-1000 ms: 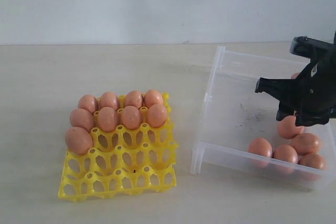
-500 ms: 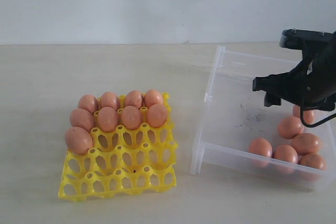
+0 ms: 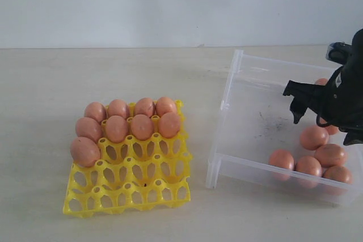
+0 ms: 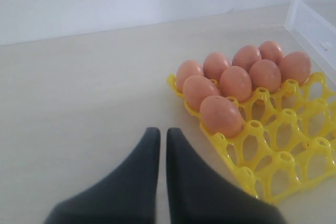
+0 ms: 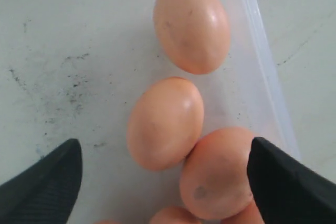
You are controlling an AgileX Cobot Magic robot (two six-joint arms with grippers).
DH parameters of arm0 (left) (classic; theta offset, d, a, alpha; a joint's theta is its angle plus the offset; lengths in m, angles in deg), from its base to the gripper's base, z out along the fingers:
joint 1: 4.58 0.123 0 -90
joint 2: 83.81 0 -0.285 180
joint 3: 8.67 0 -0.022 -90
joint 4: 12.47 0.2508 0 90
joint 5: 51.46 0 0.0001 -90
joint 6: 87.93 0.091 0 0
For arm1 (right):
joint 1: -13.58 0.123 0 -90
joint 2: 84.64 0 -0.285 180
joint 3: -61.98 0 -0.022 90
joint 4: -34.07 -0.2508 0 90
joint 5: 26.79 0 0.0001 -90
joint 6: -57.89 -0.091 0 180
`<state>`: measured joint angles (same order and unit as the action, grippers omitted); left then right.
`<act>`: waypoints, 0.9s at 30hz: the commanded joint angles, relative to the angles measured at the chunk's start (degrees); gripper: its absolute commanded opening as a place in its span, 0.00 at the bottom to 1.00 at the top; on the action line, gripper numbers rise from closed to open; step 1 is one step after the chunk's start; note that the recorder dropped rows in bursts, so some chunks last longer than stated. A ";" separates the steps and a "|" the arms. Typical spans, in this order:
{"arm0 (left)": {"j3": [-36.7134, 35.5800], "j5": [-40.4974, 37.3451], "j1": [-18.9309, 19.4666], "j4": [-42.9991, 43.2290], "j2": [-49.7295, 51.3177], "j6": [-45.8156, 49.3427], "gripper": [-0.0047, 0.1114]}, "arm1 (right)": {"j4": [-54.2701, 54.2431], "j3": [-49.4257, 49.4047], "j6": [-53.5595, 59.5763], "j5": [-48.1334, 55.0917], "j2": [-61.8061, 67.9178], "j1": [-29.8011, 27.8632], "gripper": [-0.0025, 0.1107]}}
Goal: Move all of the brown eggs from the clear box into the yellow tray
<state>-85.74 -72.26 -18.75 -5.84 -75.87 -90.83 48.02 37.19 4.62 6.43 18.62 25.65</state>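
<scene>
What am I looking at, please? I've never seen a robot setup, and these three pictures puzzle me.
It is a robot with two arms. One picture comes from a camera off the arms. The other two come from a camera on each wrist. On the table sit a yellow tray with nine brown eggs in it and a clear box holding more of them. The left gripper is shut and empty, facing the tray. The right gripper is open above the eggs in the box, holding nothing.
</scene>
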 commanded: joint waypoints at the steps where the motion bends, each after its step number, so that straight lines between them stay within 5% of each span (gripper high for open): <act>1: -0.15 0.19 -0.37 0.09 -0.15 -0.45 0.08 | -0.48 0.28 -3.20 -2.78 1.23 -0.24 0.65; 13: -0.15 0.19 -0.37 0.09 -0.15 -0.45 0.08 | 1.23 0.28 -6.81 -6.78 6.79 -0.24 0.65; 27: -0.15 0.19 -0.37 0.09 -0.15 -0.45 0.08 | 22.30 0.28 -20.54 -10.28 7.99 -0.24 0.65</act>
<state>-85.74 -72.26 -18.75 -5.84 -75.87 -90.83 67.22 37.22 -16.06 -2.96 26.59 25.65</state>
